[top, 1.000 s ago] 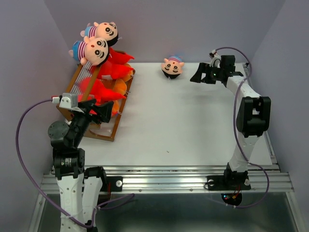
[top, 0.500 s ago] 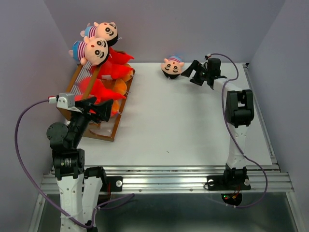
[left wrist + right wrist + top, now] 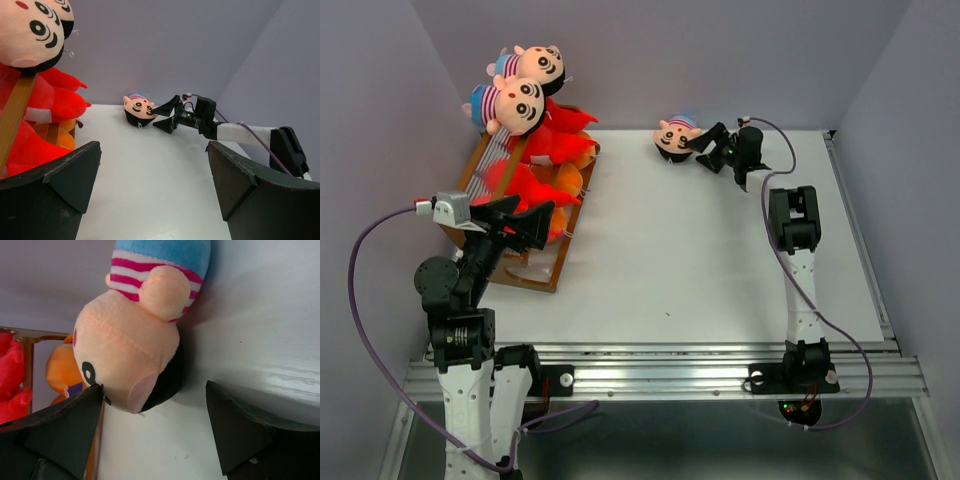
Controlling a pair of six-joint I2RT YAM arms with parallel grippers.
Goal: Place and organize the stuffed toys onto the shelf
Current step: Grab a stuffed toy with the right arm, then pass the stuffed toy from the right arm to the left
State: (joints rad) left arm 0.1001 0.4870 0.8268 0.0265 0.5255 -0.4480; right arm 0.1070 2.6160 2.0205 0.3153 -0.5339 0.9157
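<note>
The shelf [image 3: 525,283] stands at the left edge of the bench [image 3: 700,270], its orange-brown wooden frame running away from the arms. Two dolls with striped shirts sit at its far, upper end, one [image 3: 517,103] in front of the other [image 3: 542,66], both faces turned up toward the top camera. Below them lie the bright red plush toys, one [image 3: 555,140] on a higher step and one [image 3: 525,187] lower down, with a round orange toy [image 3: 570,180] tucked against the right rail.

The left pincer [image 3: 525,222] hangs over the near end of the shelf. Its fingers are spread wide and hold nothing; its wrist view shows open bench between them [image 3: 155,190].

A third doll lies on the bench near the far wall, well apart from the shelf. It rests on its side, blue-and-red striped body toward the wall, black hair against the bench [image 3: 127,355].

The right pincer [image 3: 708,145] reaches in from the right, arm stretched low over the bench. Its fingers are parted, with the doll head just ahead of the gap and not clamped. In the wrist view, one finger [image 3: 65,430] overlaps the edge of the face, and I cannot tell whether it touches.
</note>
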